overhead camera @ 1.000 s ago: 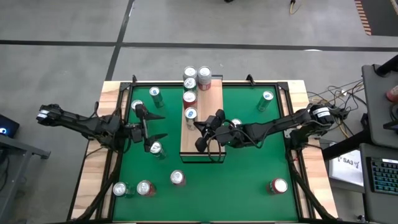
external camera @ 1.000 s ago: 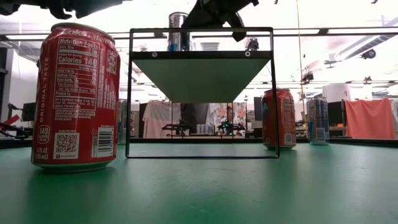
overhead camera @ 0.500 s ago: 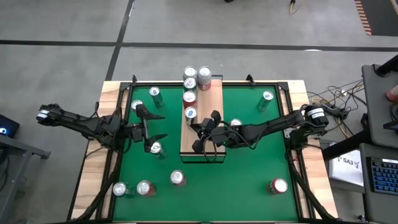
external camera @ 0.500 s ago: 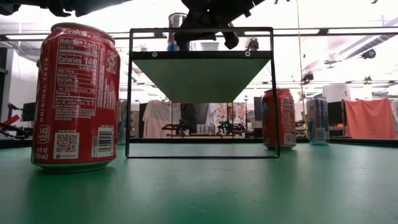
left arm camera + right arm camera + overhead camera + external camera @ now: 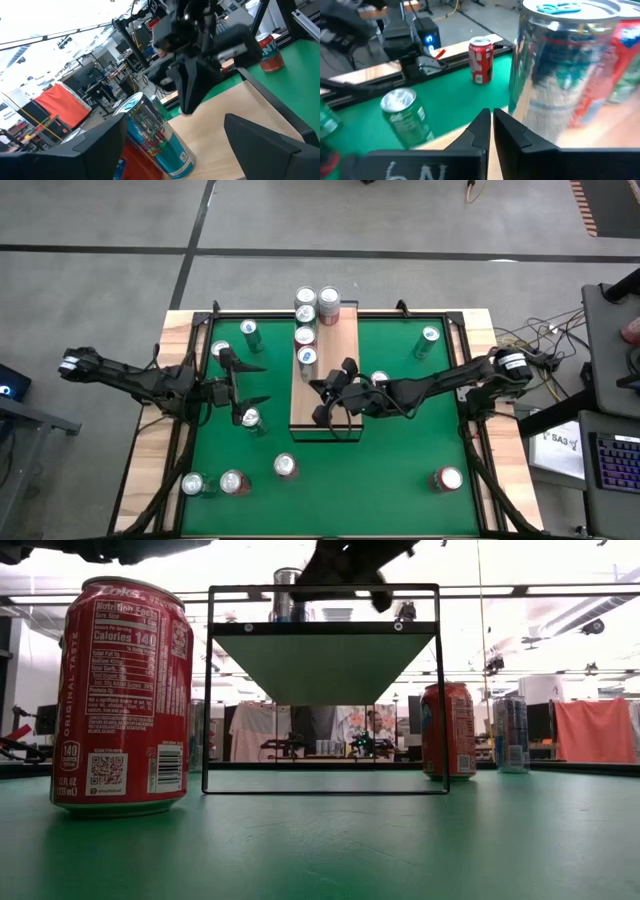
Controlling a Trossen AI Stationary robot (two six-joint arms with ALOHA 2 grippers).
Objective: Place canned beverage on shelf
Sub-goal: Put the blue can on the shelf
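The shelf (image 5: 340, 340) stands mid-table with several cans in a row toward its far end. The nearest of them is a tall blue-and-silver can (image 5: 307, 357), upright on its base; it also shows in the right wrist view (image 5: 560, 75), the left wrist view (image 5: 150, 130) and the low view (image 5: 285, 600). My right gripper (image 5: 322, 392) is over the shelf just near of this can, with its fingers shut (image 5: 490, 116). My left gripper (image 5: 252, 382) waits open left of the shelf, over the green surface. My right gripper's shut fingertips (image 5: 496, 117) stand close beside the blue-and-silver can's lower wall (image 5: 516, 100), coming level from the shelf's near side. I cannot tell whether they touch it. The can stands upright on the shelf board.
Loose cans stand on the green surface: three at the left (image 5: 250, 330) (image 5: 222, 350) (image 5: 250, 418), three near the front (image 5: 286, 466) (image 5: 234, 481) (image 5: 194, 484), and others at the right (image 5: 447, 478) (image 5: 430, 336) (image 5: 378, 380). A red cola can (image 5: 122, 695) stands close to the low camera.
My right gripper has gone a little toward the table's left over the shelf, dipping by the blue-and-silver can. My left arm has kept still.
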